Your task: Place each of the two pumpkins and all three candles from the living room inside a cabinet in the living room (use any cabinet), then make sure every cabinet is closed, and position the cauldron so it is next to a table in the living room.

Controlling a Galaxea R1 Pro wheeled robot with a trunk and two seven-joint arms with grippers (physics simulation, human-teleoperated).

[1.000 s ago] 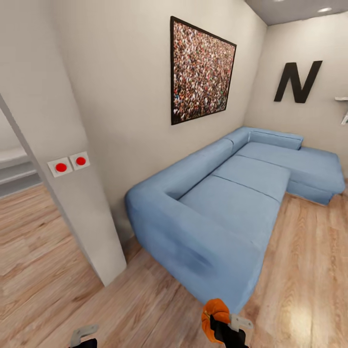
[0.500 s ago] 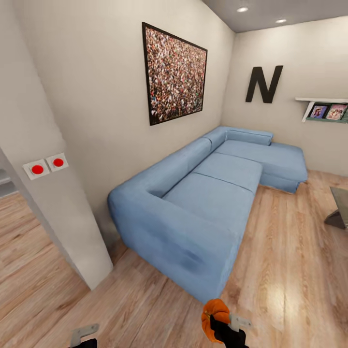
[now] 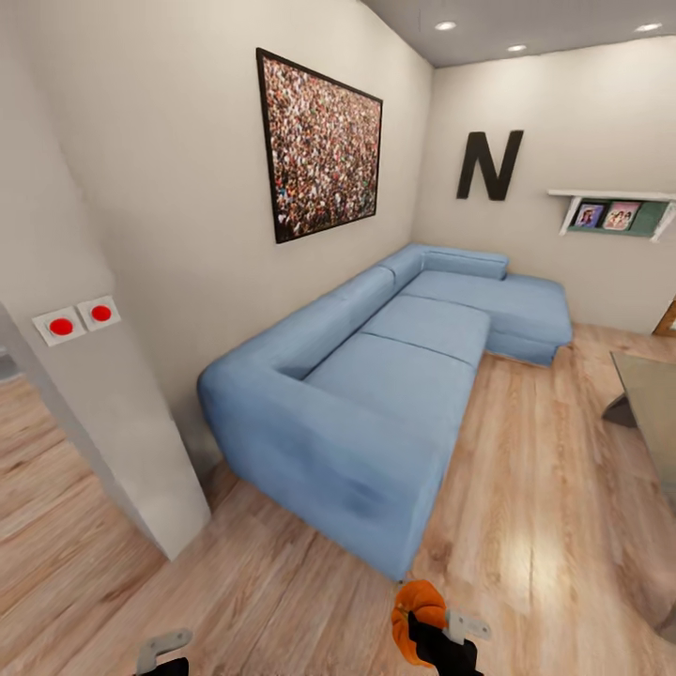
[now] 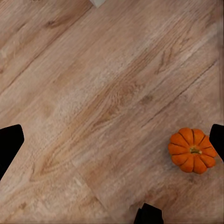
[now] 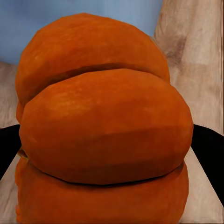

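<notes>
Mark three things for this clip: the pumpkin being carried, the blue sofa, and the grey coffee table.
pumpkin (image 3: 419, 620), head view, on its orange ribbed side above the right hand.
sofa (image 3: 404, 380), head view, on the near seat cushion.
coffee table (image 3: 654, 392), head view, on the flat grey top at the picture's right edge.

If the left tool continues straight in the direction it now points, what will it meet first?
Most likely the bare wooden floor: the left wrist view looks along the fingers onto planks. A pumpkin lies off to the side, near one fingertip, so it would probably be missed, though depth is unclear.
</notes>
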